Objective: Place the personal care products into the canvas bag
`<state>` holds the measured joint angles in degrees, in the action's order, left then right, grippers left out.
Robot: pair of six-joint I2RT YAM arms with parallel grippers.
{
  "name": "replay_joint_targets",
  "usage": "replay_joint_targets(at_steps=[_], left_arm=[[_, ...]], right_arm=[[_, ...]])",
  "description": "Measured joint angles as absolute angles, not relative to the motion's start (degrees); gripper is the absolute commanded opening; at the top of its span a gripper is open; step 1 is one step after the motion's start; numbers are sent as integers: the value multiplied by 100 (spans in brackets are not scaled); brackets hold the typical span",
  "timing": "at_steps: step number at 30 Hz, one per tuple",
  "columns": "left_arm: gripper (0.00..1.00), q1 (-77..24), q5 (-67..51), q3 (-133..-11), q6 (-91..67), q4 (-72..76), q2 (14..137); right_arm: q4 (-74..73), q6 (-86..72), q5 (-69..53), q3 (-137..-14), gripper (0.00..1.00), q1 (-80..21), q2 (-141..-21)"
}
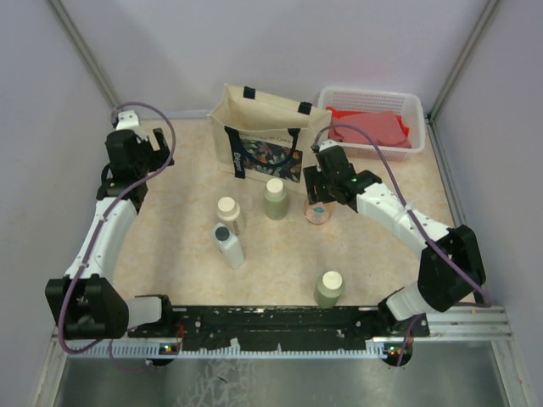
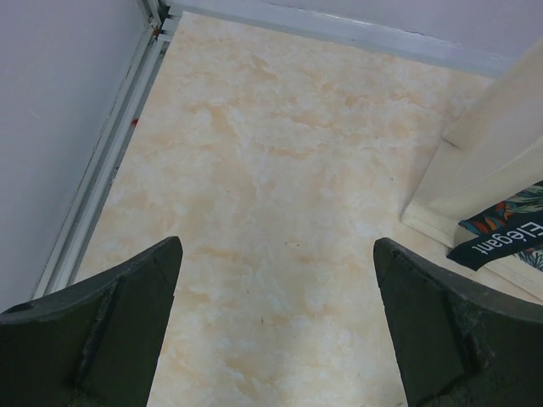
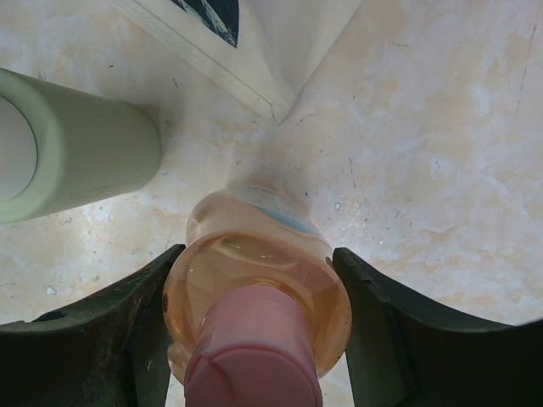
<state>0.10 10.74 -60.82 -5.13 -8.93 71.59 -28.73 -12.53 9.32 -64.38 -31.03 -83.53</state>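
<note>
The canvas bag (image 1: pixel 263 127) stands open at the back centre. My right gripper (image 1: pixel 325 197) is shut on the peach-pink flask (image 1: pixel 317 213), which stands on the table right of the bag's front. In the right wrist view the fingers (image 3: pixel 136 339) press both sides of the flask (image 3: pixel 254 271). An olive-green bottle (image 1: pixel 275 198) stands just left of it (image 3: pixel 76 153). A beige bottle (image 1: pixel 229 212), a white dark-capped bottle (image 1: pixel 227 244) and a second olive-green bottle (image 1: pixel 329 289) stand nearer me. My left gripper (image 1: pixel 158 146) is open and empty (image 2: pixel 277 280), left of the bag (image 2: pixel 492 153).
A white plastic basket (image 1: pixel 373 91) holding red cloth (image 1: pixel 373 127) sits at the back right beside the bag. Walls enclose the table on the left, back and right; the back-left corner (image 2: pixel 157 17) shows in the left wrist view.
</note>
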Motion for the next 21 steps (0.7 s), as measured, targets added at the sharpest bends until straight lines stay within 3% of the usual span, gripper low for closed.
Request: replay_joint_targets(at_steps=[4, 13, 21], left_arm=[[100, 10, 1083, -6082, -515, -891, 7192], [100, 8, 357, -6141, -449, -506, 7282], [100, -224, -410, -7684, -357, -274, 8576]], right_arm=[[-2873, -1208, 945, -6438, 27, -3103, -8353], [-2998, -1138, 991, -6547, 25, -3109, -8420], [-3074, -1085, 1002, -6650, 22, -3114, -8503]])
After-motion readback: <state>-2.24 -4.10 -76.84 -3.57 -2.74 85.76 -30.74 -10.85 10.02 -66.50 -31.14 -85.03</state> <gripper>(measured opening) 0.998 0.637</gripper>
